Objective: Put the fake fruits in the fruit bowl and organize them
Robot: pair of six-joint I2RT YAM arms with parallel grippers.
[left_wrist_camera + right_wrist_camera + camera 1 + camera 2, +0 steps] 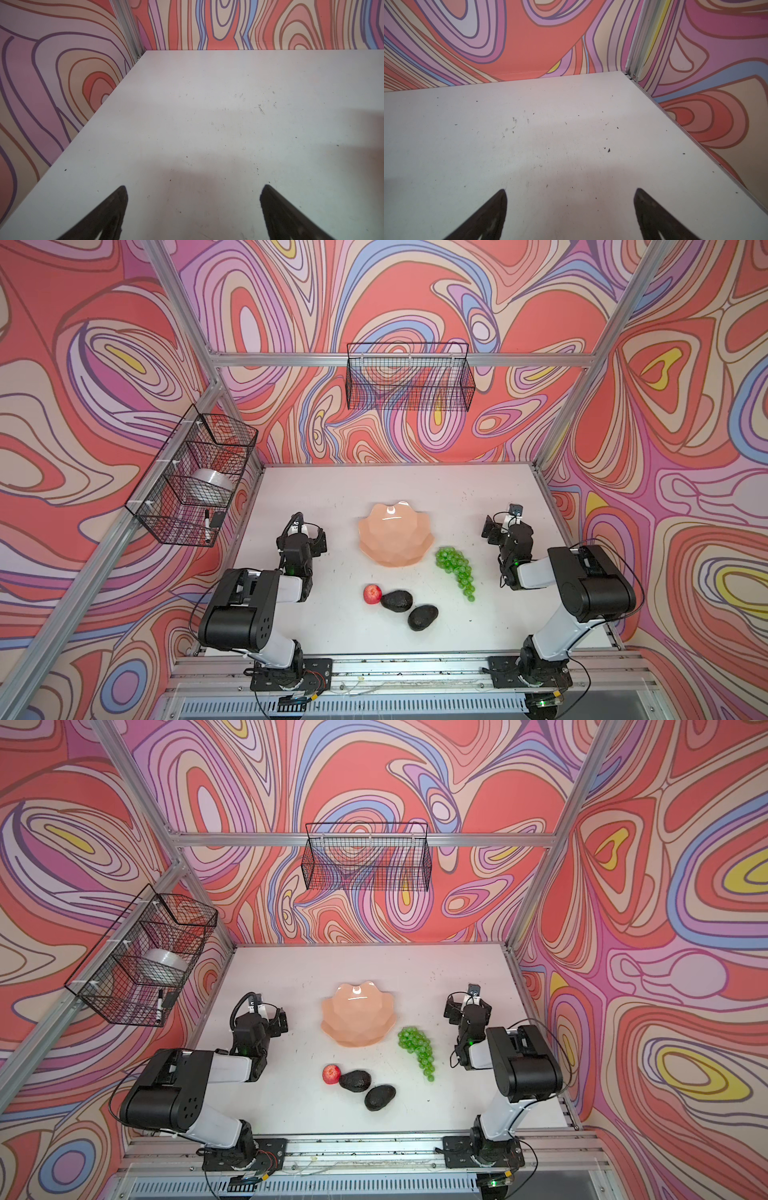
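left gripper [193, 187] spread wide, empty, left of fruit bowl [395, 537] | right gripper [571, 190] spread wide, empty, right of fruit bowl | apple [372, 594], avocados [397, 600], grapes [455, 568] robot-side of fruit bowl | scuffed white table [332, 497] | swirl-patterned walls [665, 406] | back wire basket [409, 377] behind fruit bowl, side wire basket [191, 477] far left

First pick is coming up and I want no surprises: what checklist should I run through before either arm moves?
1. Left gripper open, empty: ok.
2. Right gripper open, empty: ok.
3. Fruit bowl empty, unobstructed: ok.
4. Apple, adjacent avocado, other avocado, grapes on table: ok.
5. Apple clear of adjacent avocado: not ok, they appear to touch.
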